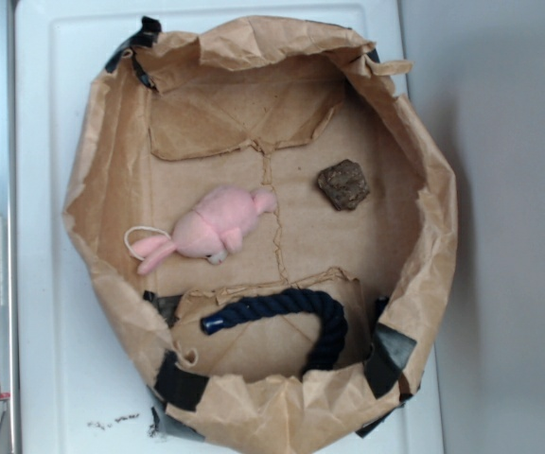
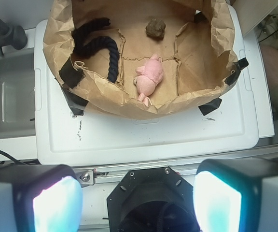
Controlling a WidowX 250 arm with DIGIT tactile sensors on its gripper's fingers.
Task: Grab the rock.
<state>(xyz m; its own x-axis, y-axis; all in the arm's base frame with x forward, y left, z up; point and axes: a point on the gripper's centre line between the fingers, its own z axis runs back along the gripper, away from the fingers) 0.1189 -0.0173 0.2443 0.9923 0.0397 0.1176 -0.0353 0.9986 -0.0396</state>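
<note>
Your rock (image 1: 343, 183) sits in the upper right of the exterior view, on the flat floor of the paper bag (image 1: 424, 227), whose sides are rolled down into a low wall, likely to keep things from sliding off the white tabletop (image 1: 55, 378). In the wrist view the rock (image 2: 155, 28) is top center, far from the fingers (image 2: 137, 203). The fingers are spread wide at the bottom corners of that view, holding nothing, parked outside the bag. The plush (image 1: 206, 230) lies mid-bag, left of the rock and apart from it. The rope (image 1: 287, 309) curls along the lower wall, well apart. The rock stands free on all sides, so you likely have a clean top-down approach; clear the bag wall first. Grab not yet started.
</note>
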